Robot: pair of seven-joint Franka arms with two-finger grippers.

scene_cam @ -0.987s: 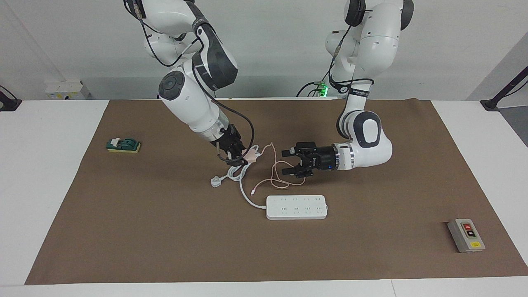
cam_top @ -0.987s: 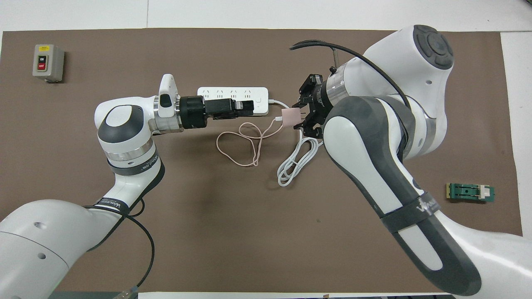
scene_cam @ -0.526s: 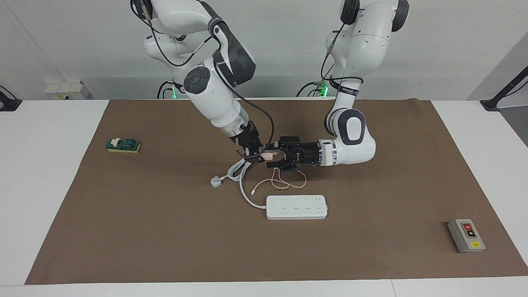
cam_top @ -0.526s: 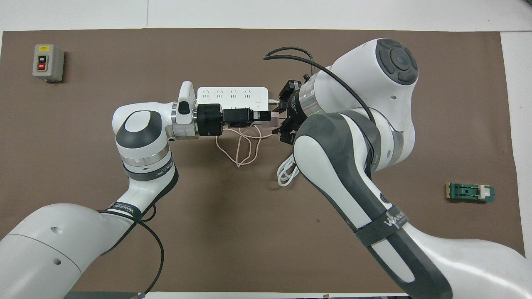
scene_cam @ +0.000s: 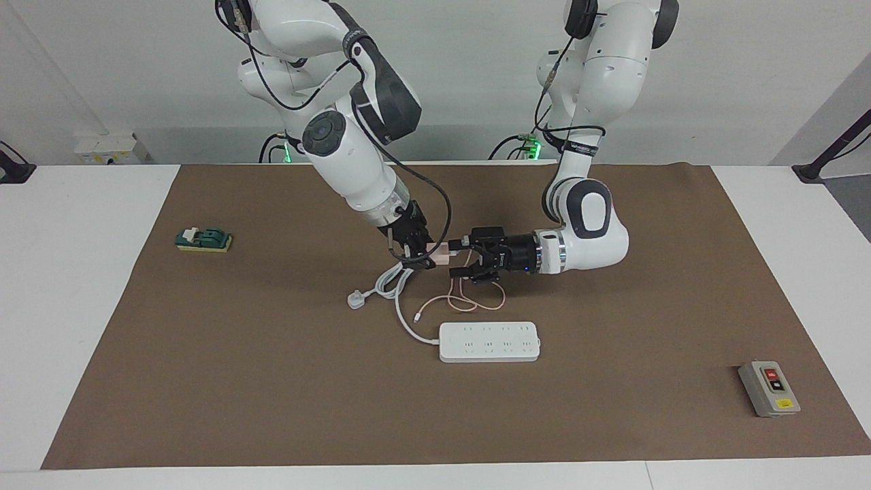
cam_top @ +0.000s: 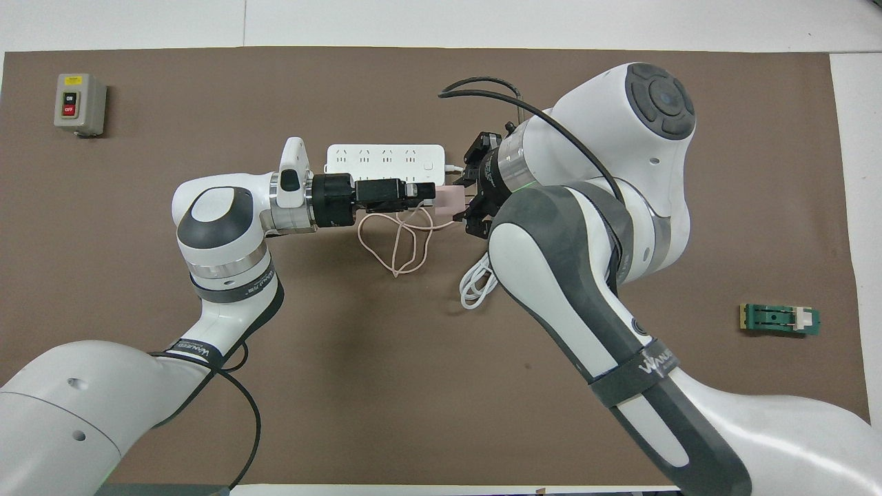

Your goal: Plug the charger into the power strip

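The pale-pink charger (scene_cam: 443, 256) hangs above the brown mat, and my right gripper (scene_cam: 429, 258) is shut on it. Its thin pink cable (scene_cam: 469, 299) droops in loops to the mat. My left gripper (scene_cam: 454, 257) lies level and faces the charger, its fingers open above and below the charger's free end without touching it. From overhead, the charger (cam_top: 448, 199) sits between the left gripper (cam_top: 428, 196) and the right gripper (cam_top: 472, 200). The white power strip (scene_cam: 489, 341) lies flat on the mat, farther from the robots than both grippers. The left hand covers part of the power strip (cam_top: 386, 153) from above.
The strip's thick white cord coils under the right gripper and ends in a white three-pin plug (scene_cam: 356, 299). A grey button box (scene_cam: 769, 388) stands toward the left arm's end. A green and yellow block (scene_cam: 204, 239) lies toward the right arm's end.
The right gripper carried the charger toward the left gripper, and the left hand swung in to meet it. The left fingers now stand a little closer together around the charger's end.
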